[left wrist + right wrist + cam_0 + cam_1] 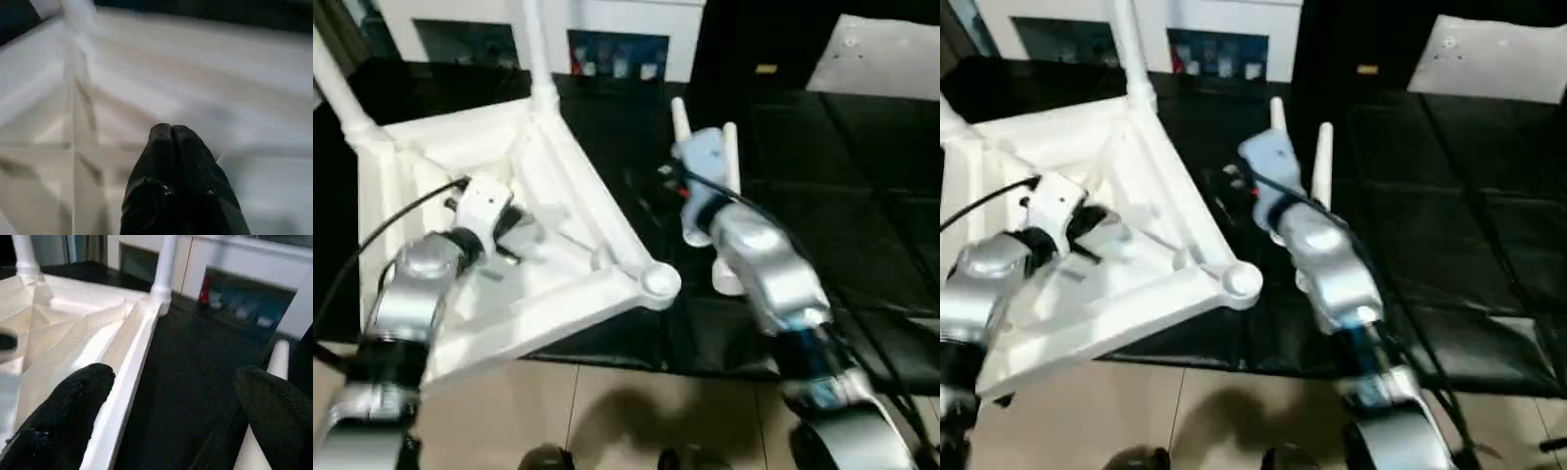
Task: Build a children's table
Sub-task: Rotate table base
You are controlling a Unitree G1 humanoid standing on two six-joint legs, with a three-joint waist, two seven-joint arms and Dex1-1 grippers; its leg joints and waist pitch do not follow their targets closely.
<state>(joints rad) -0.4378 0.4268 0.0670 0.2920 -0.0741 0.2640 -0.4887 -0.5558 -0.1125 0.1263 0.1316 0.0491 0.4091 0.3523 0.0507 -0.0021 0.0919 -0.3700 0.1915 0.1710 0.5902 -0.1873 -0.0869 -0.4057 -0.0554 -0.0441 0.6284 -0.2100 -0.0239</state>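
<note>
Tabletop (558,211) lies upside down on the black mat (862,196), ribbed underside up, turned diamond-wise so one corner points at me. Two legs already stand screwed into the far corners: one at the far left (337,93), one at the back (536,59). The near corner socket (658,282) is empty and faces up, which I judge is the next one to fill.

My left gripper (168,134) has its black fingers pressed together, holding nothing, hovering over the ribs in the middle of the underside. I can't tell whether it touches the plastic. Likely placed there to steady the top.

My right gripper (176,401) is spread wide, empty, out over the mat just beside the tabletop's right edge (132,362). Two loose legs (729,157) lie on the mat beyond and under that wrist, tips pointing away from me; one tip (279,355) sits next to the right-hand finger. That's the pickup, I think.

Room: plenty of bare mat to the right. Left is bounded by the tabletop rim, and the standing back leg is well apart from the gripper. White cabinet (607,29) behind, out of the way.
</note>
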